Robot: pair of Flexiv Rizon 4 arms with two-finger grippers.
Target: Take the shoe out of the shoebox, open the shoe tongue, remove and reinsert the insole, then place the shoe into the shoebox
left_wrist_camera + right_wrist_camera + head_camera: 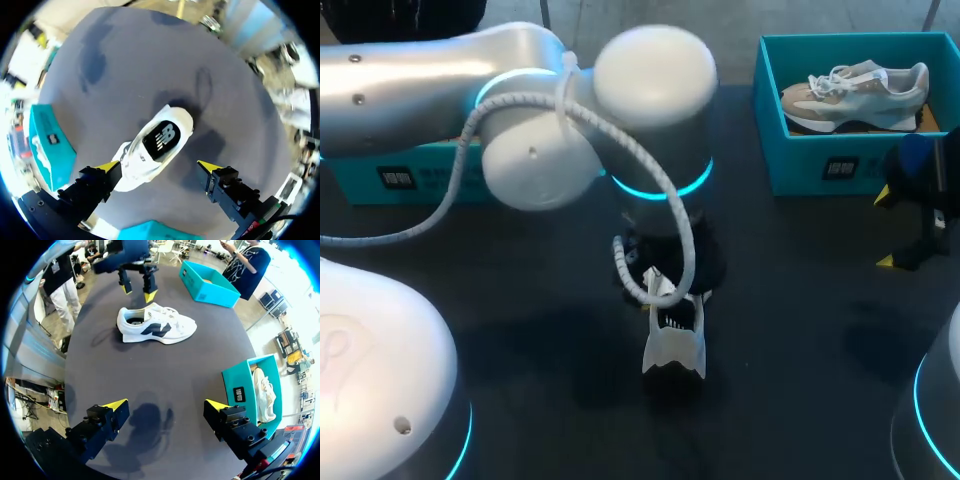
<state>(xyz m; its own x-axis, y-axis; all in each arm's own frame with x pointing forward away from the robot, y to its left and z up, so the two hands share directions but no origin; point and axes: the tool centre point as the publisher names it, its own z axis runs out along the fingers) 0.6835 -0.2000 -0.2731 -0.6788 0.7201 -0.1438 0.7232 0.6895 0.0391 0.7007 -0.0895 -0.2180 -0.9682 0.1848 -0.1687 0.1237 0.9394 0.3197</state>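
On the dark desk [800,330] I count two white shoes: the loose shoe [675,345] lies in the middle on its sole, and the second shoe [855,95] sits inside the teal shoebox [820,165] at the far right. My left gripper [159,167] hangs over the loose shoe, fingers spread wide. My right gripper [165,407] is likewise spread and holds nothing over bare desk, and a second teal box [212,294] stands at the far left.

- Dark grey tabletop [165,370], matte, spreading beneath and ahead of the right fingers [114,406].
- Second pale shoe [265,392], off to one side of those fingers, apart from them.
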